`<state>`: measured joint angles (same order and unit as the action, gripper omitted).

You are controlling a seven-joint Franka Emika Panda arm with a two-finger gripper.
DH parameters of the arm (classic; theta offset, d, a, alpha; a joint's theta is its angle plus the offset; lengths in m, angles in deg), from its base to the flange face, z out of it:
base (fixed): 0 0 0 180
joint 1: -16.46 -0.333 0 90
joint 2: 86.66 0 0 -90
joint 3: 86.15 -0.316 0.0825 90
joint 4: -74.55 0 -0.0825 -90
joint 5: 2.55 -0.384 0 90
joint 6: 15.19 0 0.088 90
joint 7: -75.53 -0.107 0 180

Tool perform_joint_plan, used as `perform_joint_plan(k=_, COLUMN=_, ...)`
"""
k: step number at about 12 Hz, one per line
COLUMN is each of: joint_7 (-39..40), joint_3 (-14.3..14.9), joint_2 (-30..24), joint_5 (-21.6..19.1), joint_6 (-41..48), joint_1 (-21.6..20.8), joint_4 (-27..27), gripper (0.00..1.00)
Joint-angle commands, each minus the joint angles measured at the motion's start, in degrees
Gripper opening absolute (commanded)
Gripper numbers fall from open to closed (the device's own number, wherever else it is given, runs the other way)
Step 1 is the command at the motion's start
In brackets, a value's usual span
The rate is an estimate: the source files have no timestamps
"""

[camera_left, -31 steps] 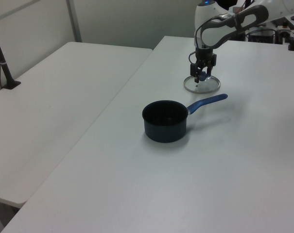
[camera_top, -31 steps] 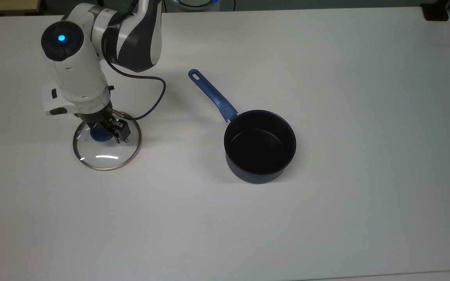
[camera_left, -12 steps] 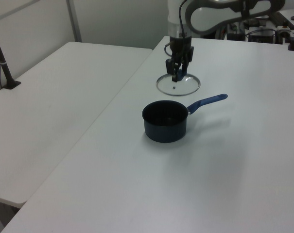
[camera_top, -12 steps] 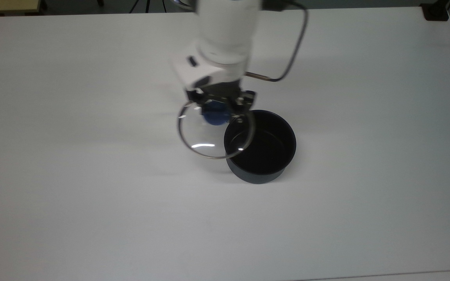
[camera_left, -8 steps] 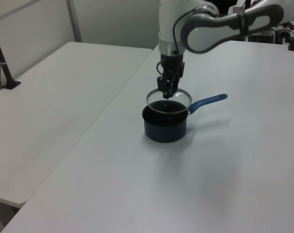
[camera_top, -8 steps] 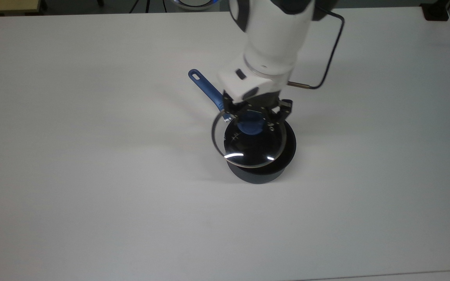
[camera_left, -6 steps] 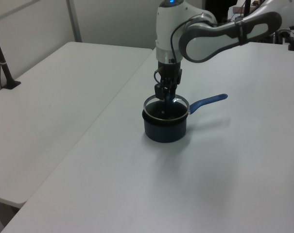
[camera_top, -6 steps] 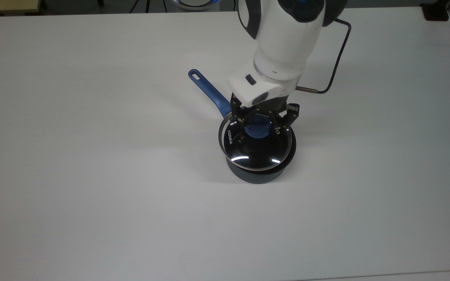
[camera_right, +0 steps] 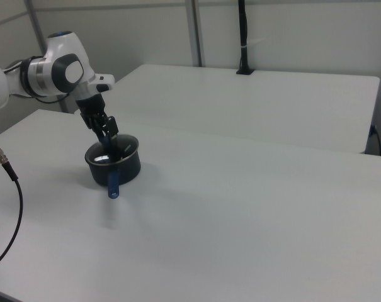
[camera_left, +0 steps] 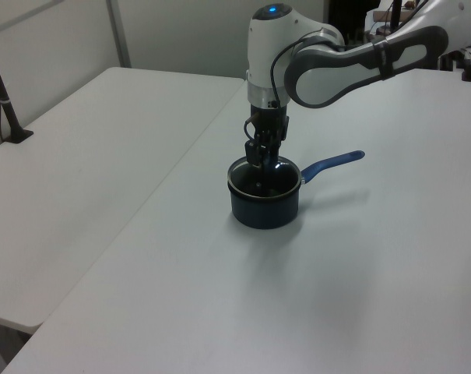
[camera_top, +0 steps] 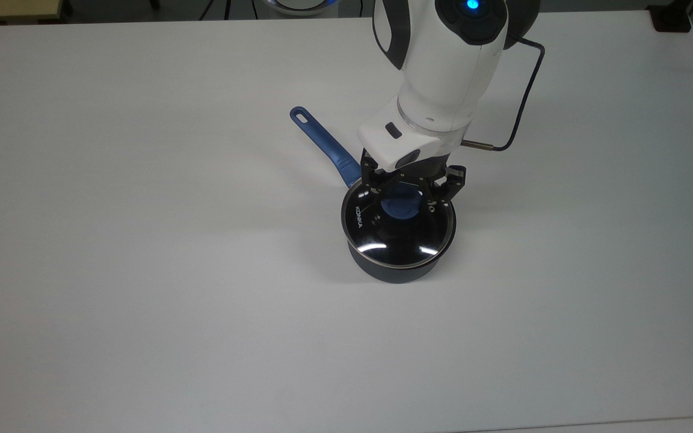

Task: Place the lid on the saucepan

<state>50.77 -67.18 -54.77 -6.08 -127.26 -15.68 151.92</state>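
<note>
The dark navy saucepan (camera_top: 396, 273) stands mid-table, its long blue handle (camera_top: 326, 144) pointing to the top view's upper left. The glass lid (camera_top: 382, 237), steel-rimmed with white lettering, lies level over the pan's mouth and lines up with its rim. My gripper (camera_top: 405, 195) reaches straight down onto the lid, fingers on either side of its blue centre knob (camera_top: 400, 208), opening to release it. In the left view the gripper (camera_left: 260, 160) stands over the saucepan (camera_left: 264, 210). The right view shows the gripper (camera_right: 108, 135) above the saucepan (camera_right: 124, 170).
The white table (camera_top: 142, 300) spreads wide around the pan. A dark cable (camera_top: 524, 90) loops off the arm to the top view's right. A second table (camera_left: 79, 156) adjoins at the left view's left, with a black post (camera_left: 1, 93) clamped to its far edge.
The gripper carried the lid from the top view's left across to the saucepan and lowered it; half a second ago it hung slightly off-centre, now it sits squarely over the rim.
</note>
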Motion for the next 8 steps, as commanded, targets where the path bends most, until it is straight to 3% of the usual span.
perform_joint_plan(k=1, joint_7=-1.1, joint_3=0.4, joint_2=0.6, joint_5=-0.3, joint_6=-1.0, joint_1=-0.6, joint_4=-1.0, gripper=1.0)
perform_joint_plan(k=3, joint_7=-1.0, joint_3=-0.7, joint_2=-0.5, joint_5=-0.3, joint_6=-1.0, joint_1=0.1, joint_4=-0.7, gripper=1.0)
perform_joint_plan(k=5, joint_7=-0.6, joint_3=-3.8, joint_2=-7.3, joint_5=0.2, joint_6=-0.1, joint_1=2.6, joint_4=2.1, gripper=1.0)
perform_joint_plan(k=6, joint_7=0.7, joint_3=-6.1, joint_2=-11.4, joint_5=1.3, joint_6=1.1, joint_1=4.2, joint_4=4.8, gripper=1.0)
perform_joint_plan(k=8, joint_7=7.3, joint_3=-12.6, joint_2=-19.2, joint_5=3.2, joint_6=5.5, joint_1=12.1, joint_4=10.6, gripper=1.0)
